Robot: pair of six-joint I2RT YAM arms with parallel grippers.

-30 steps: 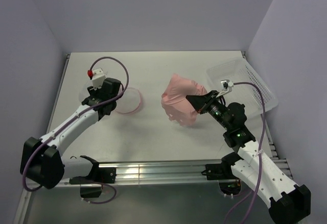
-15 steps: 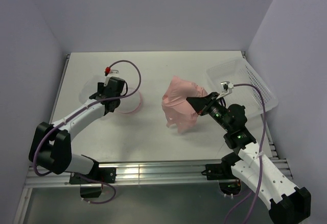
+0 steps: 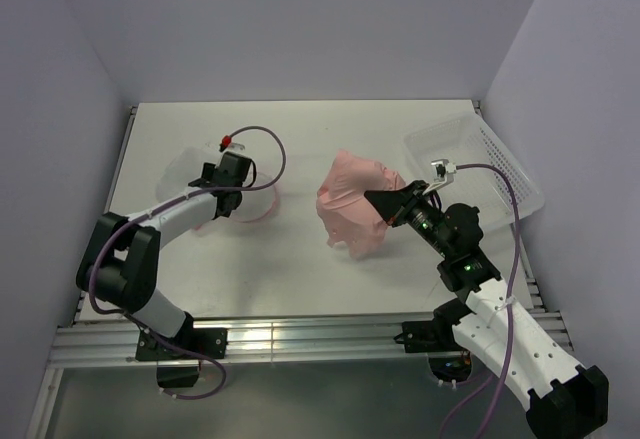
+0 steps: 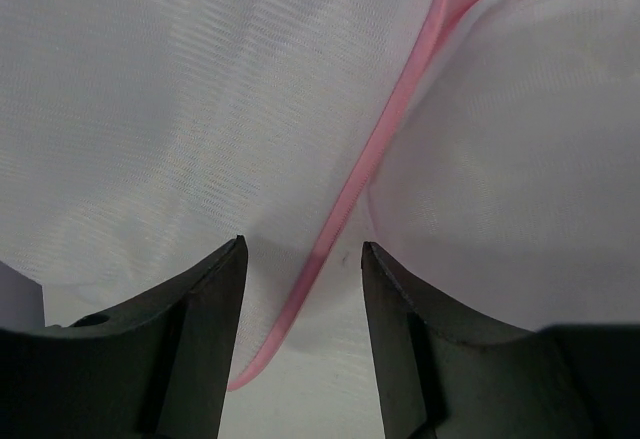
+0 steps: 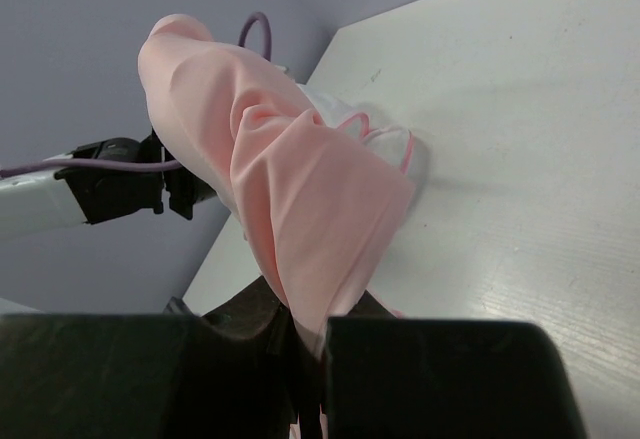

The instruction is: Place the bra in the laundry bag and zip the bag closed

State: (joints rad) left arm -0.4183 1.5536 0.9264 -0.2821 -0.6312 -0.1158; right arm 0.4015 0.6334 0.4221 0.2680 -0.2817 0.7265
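1. On the right side of the table (image 3: 300,269), you see the right gripper (image 3: 378,199) closed tight on the bra (image 3: 350,204). Its fingers pinch a fold of the pink cloth, and no gap shows between them.
2. From this grip the bra hangs as one bunched pink mass, a little right of the middle of the scene. You cannot tell whether its lowest part touches the table.
3. Through the right wrist camera, you see the cloth rising up from the fingers in soft folds, with the laundry bag's thin pink rim showing behind it.
4. At the left side, the laundry bag (image 3: 248,199) lies on the table, well apart from the bra. It is white mesh, and its zipper rim (image 4: 380,149) is pink.
5. Over the bag the left gripper (image 4: 300,279) points down with its jaws partly open. The zipper rim runs through the gap between the two dark fingers, but neither finger presses it, so this claw holds nothing.
6. Near the far right corner stands a white perforated basket (image 3: 500,164), just beyond the right gripper.
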